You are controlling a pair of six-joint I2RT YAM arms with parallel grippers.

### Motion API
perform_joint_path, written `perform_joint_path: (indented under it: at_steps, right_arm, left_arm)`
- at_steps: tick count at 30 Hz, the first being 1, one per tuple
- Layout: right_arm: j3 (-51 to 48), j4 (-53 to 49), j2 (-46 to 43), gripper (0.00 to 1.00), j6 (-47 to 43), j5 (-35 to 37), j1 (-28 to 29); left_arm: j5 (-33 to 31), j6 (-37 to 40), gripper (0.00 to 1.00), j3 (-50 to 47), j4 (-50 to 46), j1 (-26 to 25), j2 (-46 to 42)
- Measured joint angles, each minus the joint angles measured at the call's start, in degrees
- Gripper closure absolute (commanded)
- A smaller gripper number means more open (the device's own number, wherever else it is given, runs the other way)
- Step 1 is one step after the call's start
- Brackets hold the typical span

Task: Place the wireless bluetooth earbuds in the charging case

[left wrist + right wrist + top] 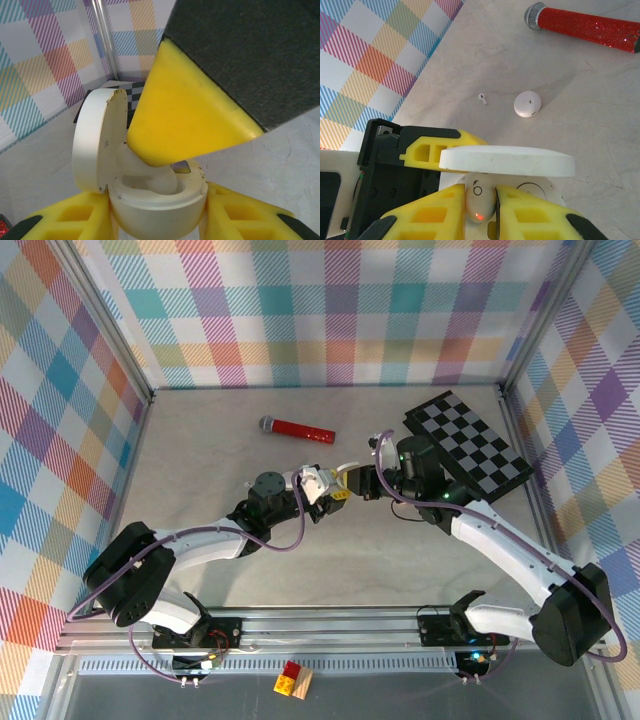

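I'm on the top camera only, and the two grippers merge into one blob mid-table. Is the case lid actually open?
Observer: Yes. In the left wrist view the charging case is clamped in the left gripper, with its lid swung up.
Operator: Does the right one have a bud?
Observer: The right gripper pinches a white earbud with a red light on it, right at the case opening.
Operator: Any more buds out there?
Observer: One loose earbud lies on the table beside a small round white case.
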Motion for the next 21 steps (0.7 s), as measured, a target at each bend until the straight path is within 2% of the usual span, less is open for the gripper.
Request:
perform_joint_path:
  at_steps: [13,21]
  right_arm:
    - [0.0,1.2,0.6,0.77,0.3,-1.8,-0.3]
    - [0.0,1.0,-0.3,0.6,1.0,-1.5,-0.5]
  left_arm:
    - [-1.0,-0.2,0.61,1.6,-1.4,0.0,0.0]
    - [-1.3,-0.2,0.61,1.6,-1.3,0.0,0.1]
